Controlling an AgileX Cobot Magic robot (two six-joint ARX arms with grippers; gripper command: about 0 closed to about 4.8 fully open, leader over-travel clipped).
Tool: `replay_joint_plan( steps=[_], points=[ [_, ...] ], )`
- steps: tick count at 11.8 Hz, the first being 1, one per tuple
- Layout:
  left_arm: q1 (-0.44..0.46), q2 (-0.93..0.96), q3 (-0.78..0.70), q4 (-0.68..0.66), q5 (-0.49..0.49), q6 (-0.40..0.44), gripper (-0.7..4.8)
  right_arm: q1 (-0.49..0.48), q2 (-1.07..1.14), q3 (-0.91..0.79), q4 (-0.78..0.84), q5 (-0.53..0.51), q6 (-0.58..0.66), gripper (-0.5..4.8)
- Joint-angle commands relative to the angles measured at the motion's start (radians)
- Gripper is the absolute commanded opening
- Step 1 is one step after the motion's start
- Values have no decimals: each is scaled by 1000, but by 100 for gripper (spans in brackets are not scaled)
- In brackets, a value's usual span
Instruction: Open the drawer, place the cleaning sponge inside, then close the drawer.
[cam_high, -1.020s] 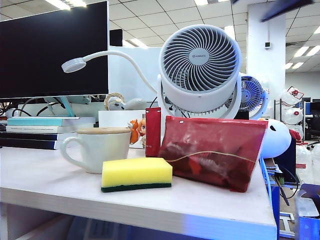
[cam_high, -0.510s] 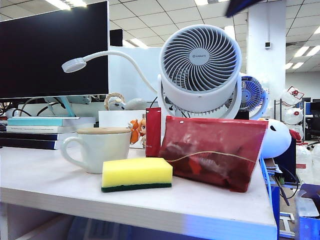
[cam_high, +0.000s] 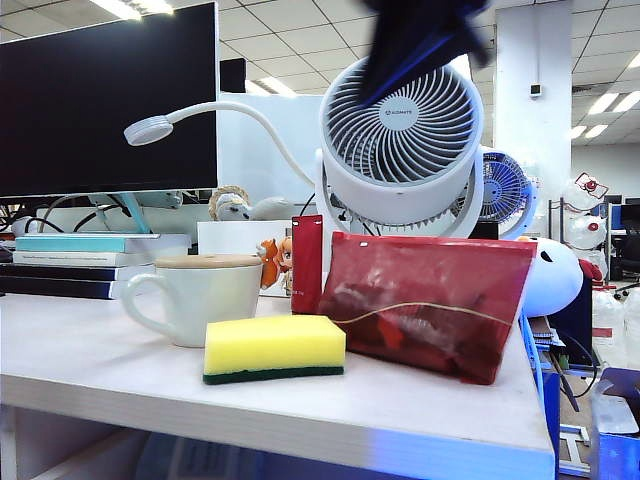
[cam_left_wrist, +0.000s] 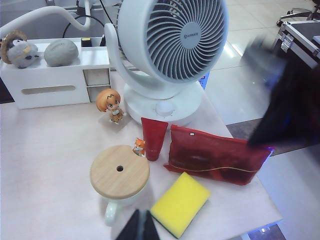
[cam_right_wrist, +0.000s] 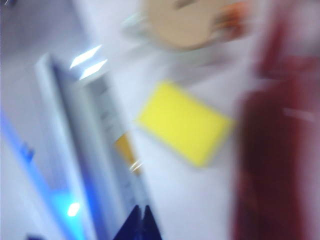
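Currently the cleaning sponge (cam_high: 274, 349) lies flat on the white bench (cam_high: 120, 370), yellow face up, green layer down, untouched by either hand. Using the sponge as landmark, left to right: stacked books (cam_high: 90, 262) and a black monitor (cam_high: 108, 100) sit well to its left and behind; a white mug (cam_high: 195, 298) with a wooden lid (cam_left_wrist: 119, 171) stands just behind its left end; a small orange figurine (cam_left_wrist: 111, 104) and a red tube (cam_high: 306, 262) stand behind it; a white fan (cam_high: 400, 140) is further back; a red translucent pouch (cam_high: 425, 305) leans just to its right, close beside it. Drawer (cam_right_wrist: 35, 150) front shows only as a blurred blue band below the bench edge in front of the sponge; can't tell how far out it is. Left hand (cam_left_wrist: 140, 226) is held still high up, well away from the sponge and mug, fingertips pressed together, gripping nothing. Right hand (cam_right_wrist: 139, 223) is a motion-blurred dark shape high above the sponge in front of the fan in the exterior view; fingers clenched, nothing between them.
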Motion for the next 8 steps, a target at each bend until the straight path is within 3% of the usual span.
replay_joint_plan(
  steps=[1,2,3,5,6,8],
  points=[
    [1,0,3,9,5,6,-3,80,46,6,14,-33,-98,183],
    [1,0,3,9,5,6,-3,107,62,6,19,-27,-121,322],
    [1,0,3,9,5,6,-3,131,77,6,23,-21,-143,371],
    [1,0,3,9,5,6,-3,211,143,6,64,33,-201,379],
    [1,0,3,9,5,6,-3,228,183,6,72,37,-213,454],
    [1,0,3,9,5,6,-3,227,211,6,72,43,-213,479]
  ],
)
